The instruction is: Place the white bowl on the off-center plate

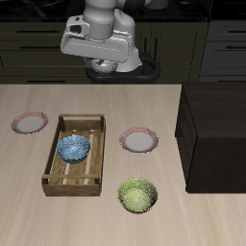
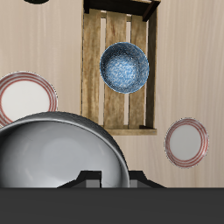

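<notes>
1. Up high, the claw hangs above the back edge of the desk, clamped on the white bowl, which is clear of the desk surface.
2. In the wrist view the white bowl looms large and shiny right against the claw; one dark fingertip sits at its rim.
3. The off-center plate lies bare near the desk's side edge, at about ten o'clock from the wooden slatted tray in the exterior view, just beside it without touching; the wrist view shows it too.
4. The blue patterned bowl sits inside the tray, toward its back half.
5. The second plate lies at three o'clock from the tray, a little apart.
6. The yellow-green bowl stands at six o'clock from that second plate, nearer the desk's front edge.
7. The held bowl is well apart from the off-center plate, roughly at two o'clock from it.
</notes>
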